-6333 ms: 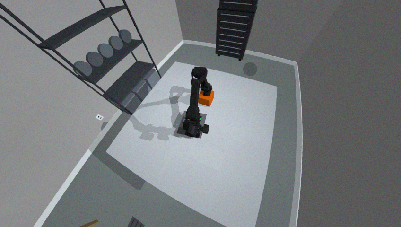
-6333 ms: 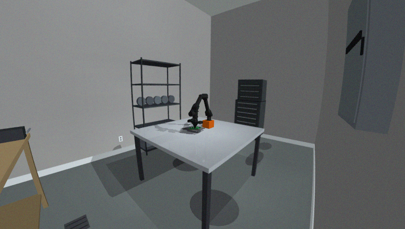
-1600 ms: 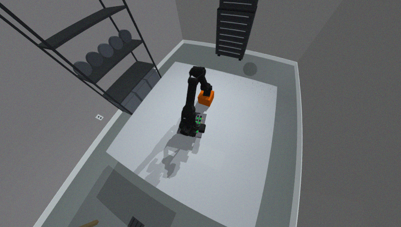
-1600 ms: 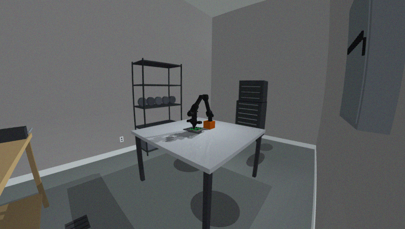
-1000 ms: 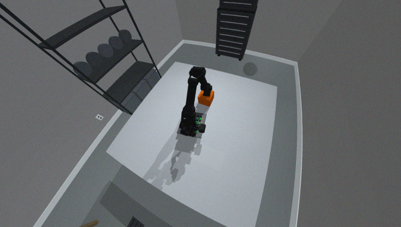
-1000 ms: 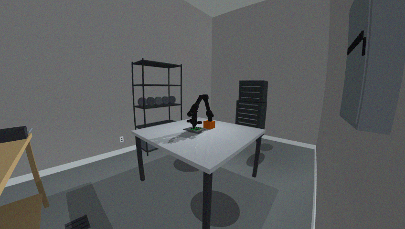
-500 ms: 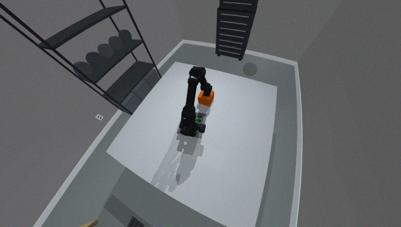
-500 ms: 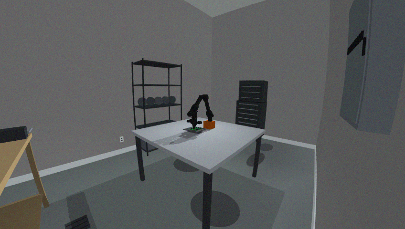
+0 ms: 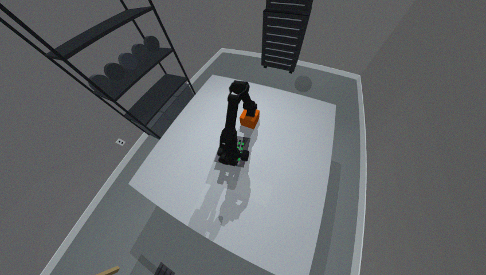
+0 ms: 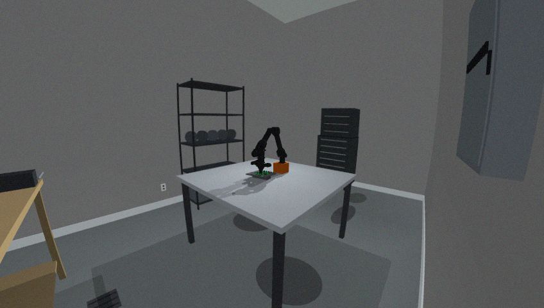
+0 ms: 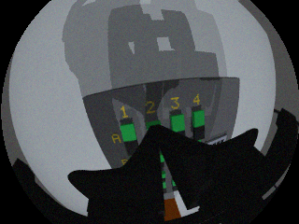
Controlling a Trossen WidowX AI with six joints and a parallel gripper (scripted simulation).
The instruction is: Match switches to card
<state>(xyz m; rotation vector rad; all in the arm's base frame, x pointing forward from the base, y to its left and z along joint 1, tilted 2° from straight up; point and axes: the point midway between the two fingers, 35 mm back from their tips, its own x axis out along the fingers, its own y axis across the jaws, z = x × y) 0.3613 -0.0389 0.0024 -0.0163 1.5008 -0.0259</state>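
Note:
The dark switch panel [image 9: 246, 140] [image 11: 99, 111] lies on the table under the arm. My gripper [image 10: 261, 171] [image 11: 155, 130] is shut and empty, pointing down with its tips at the column 2 switch of row A [image 11: 152, 124]. Only a sliver of that switch's green half shows; whether the tips touch it I cannot tell. The row A switches in column 1 [image 11: 128, 133], column 3 [image 11: 177, 123] and column 4 [image 11: 198, 119] show green halves. Which halves are raised is unclear. The fingers hide most nearer rows. The card [image 11: 218, 140] shows only as a sliver at the panel's right; its pattern is hidden.
The arm's orange base block [image 9: 247, 122] [image 10: 280, 167] [image 11: 172, 209] stands at the panel's near side on the white table [image 9: 289, 153] [image 10: 282, 202]. The arm's shadow falls across the panel and beyond its far edge. A shelf rack [image 10: 212, 142] and a drawer cabinet [image 10: 337, 143] stand behind the table.

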